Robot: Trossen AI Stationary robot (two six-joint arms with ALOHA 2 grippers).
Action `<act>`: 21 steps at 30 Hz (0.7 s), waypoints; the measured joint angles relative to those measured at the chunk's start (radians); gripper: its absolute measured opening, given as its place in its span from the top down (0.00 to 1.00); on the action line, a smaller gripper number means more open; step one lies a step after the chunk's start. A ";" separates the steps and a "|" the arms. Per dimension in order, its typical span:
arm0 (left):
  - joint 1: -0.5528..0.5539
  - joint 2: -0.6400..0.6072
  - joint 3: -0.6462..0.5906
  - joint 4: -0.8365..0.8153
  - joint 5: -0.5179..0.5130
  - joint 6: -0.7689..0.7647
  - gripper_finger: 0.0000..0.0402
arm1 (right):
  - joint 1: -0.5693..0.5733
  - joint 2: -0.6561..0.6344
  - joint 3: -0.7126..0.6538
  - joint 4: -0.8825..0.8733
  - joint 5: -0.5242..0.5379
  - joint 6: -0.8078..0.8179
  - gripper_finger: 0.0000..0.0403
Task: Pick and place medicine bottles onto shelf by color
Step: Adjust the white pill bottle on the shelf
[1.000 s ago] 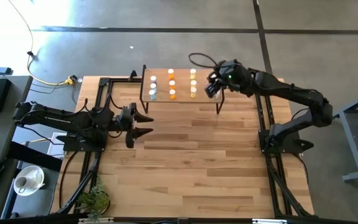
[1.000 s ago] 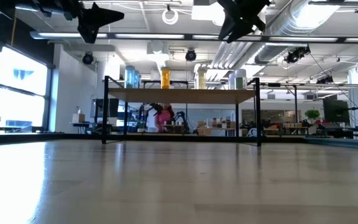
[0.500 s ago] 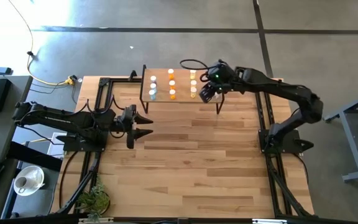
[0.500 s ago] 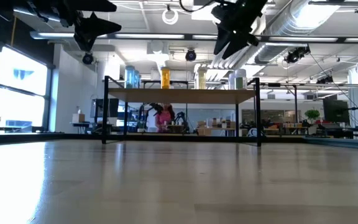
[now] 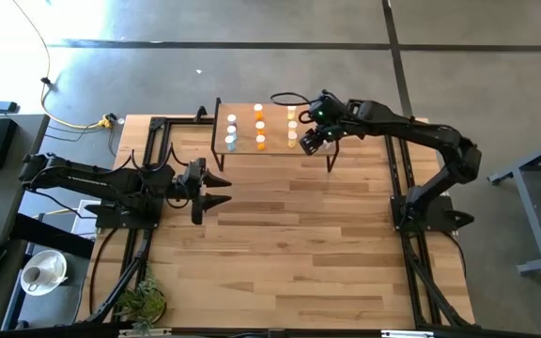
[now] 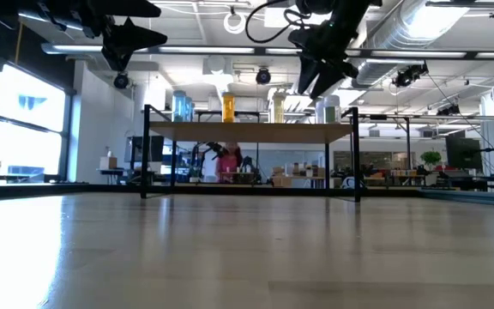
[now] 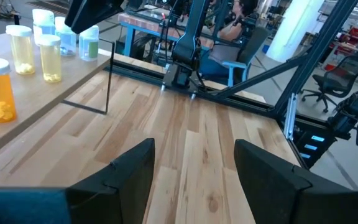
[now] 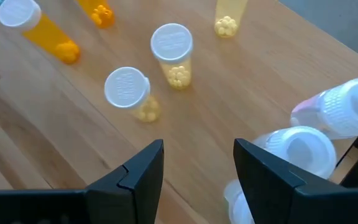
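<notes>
The shelf [image 5: 272, 141] stands at the table's far middle on thin black legs. Bottles stand upright on its top in rows by colour: pale blue [image 5: 231, 131], orange [image 5: 259, 127], yellow [image 5: 291, 125]. In the right wrist view, white-capped yellow bottles [image 8: 173, 53] and pale bottles [image 8: 347, 112] show from above. My right gripper [image 5: 310, 141] hovers open and empty over the shelf's right part, fingers pointing down [image 8: 197, 168]. It is above the bottle caps in the low view [image 6: 311, 81]. My left gripper [image 5: 216, 188] waits open over the table, left of the shelf [image 7: 194, 168].
Black metal frame rails [image 5: 158, 141] run along the table's left and right sides [image 5: 402, 178]. A bare stretch of wooden tabletop [image 5: 289, 244] lies in front of the shelf. A cable loop [image 5: 285, 97] hangs off my right arm beyond the shelf.
My right gripper has gone down, staying over the shelf's right part. It has tipped its fingers more downward and stayed open. The bottles have not moved.
</notes>
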 joint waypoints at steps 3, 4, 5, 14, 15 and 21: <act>0.000 0.000 0.000 0.000 0.000 0.000 0.47 | -0.008 0.000 0.000 0.000 0.004 0.001 0.54; 0.000 0.000 0.000 0.000 0.000 0.000 0.47 | -0.011 0.000 0.000 0.000 0.004 0.004 0.54; 0.000 0.000 0.000 0.000 0.000 0.000 0.47 | -0.015 0.000 0.000 0.000 0.004 0.009 0.54; 0.000 0.000 0.000 -0.004 0.000 0.000 0.47 | -0.040 0.000 0.000 -0.016 0.011 0.028 0.54; 0.000 0.000 0.000 -0.007 0.000 0.000 0.47 | -0.040 0.000 0.000 -0.016 0.011 0.028 0.54; 0.000 0.000 0.000 -0.008 0.000 0.000 0.47 | -0.040 0.000 0.000 -0.028 0.028 0.033 0.54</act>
